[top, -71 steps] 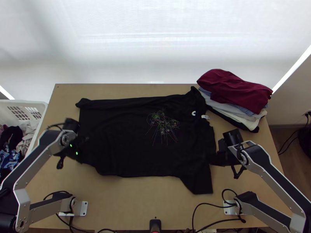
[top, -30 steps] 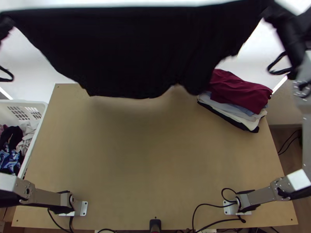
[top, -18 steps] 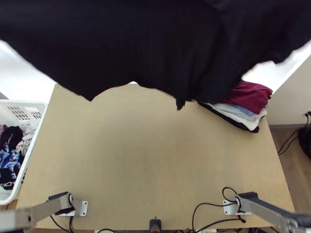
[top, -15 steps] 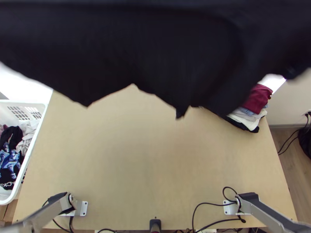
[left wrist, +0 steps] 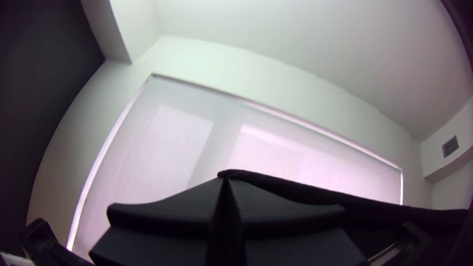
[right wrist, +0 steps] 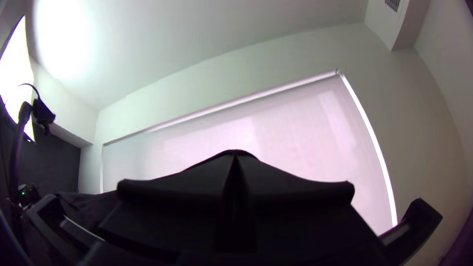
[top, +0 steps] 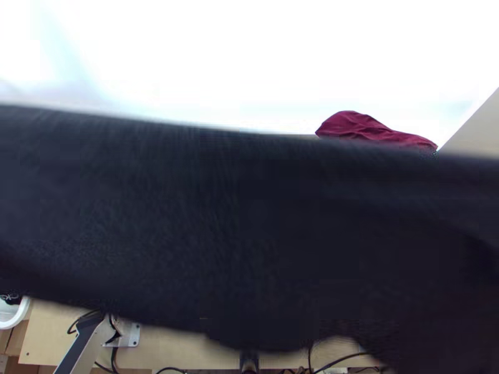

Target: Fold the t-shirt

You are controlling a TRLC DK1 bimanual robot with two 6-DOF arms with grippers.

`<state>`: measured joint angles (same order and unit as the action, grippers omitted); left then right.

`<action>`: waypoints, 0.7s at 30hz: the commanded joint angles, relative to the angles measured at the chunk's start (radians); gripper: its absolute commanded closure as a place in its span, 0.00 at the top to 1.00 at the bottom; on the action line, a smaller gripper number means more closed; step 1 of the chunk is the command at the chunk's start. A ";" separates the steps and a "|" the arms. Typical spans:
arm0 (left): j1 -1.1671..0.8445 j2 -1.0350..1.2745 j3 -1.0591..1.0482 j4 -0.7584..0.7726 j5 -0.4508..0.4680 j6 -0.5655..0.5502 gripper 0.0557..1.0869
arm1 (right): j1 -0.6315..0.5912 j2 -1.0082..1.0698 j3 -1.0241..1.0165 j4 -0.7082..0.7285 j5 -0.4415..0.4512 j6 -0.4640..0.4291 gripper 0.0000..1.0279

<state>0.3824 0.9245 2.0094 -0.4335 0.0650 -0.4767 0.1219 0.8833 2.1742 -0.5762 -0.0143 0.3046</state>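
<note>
- Evidently, the black t-shirt [top: 237,230] was held up in the air above the worktop [top: 50,324], between the two arms, so that its own weight could pull the cloth flat before it was laid down; this purpose was my judgement.
- The left gripper [left wrist: 225,178] had its two fingers closed together, with an edge of the shirt pinched at the tips; from there this edge ran away sideways, rather taut.
- The right gripper [right wrist: 235,156] had also its fingers pressed together, with dark cloth caught at their tips. Two holding points, set well apart, probably served to keep the upper edge straight.
- Which part of the shirt each one gripped, I could not tell, nor whether the cloth was doubled.
- The fabric looked soft, thin and matt, with faint streaks; its upper border was nearly straight, while the lower one was wavy and uneven.
- Behind it, a maroon garment [top: 368,128] was softly creased, and a white basket [top: 14,316] stood beside the worktop with its rounded, smooth rim.
- Lowering too quickly could, I supposed, bunch the loose bottom part.
</note>
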 commanded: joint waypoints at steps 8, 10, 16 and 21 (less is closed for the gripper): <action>0.010 0.000 -0.594 -0.051 0.122 -0.060 0.04 | 0.021 -0.135 -0.811 0.098 0.007 0.223 0.03; 0.007 -0.009 -0.735 0.007 0.139 -0.051 0.04 | 0.021 -0.159 -0.972 0.148 -0.010 0.257 0.03; -0.016 0.016 -1.051 0.225 0.145 -0.008 0.04 | -0.021 -0.162 -1.377 0.331 -0.088 0.288 0.03; -0.037 0.175 -1.101 0.279 0.131 0.021 0.04 | -0.087 -0.024 -1.490 0.475 -0.133 0.301 0.03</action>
<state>0.3439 1.0164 0.9226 -0.2005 0.2203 -0.4713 0.0708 0.7929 0.7067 -0.1757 -0.1509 0.5732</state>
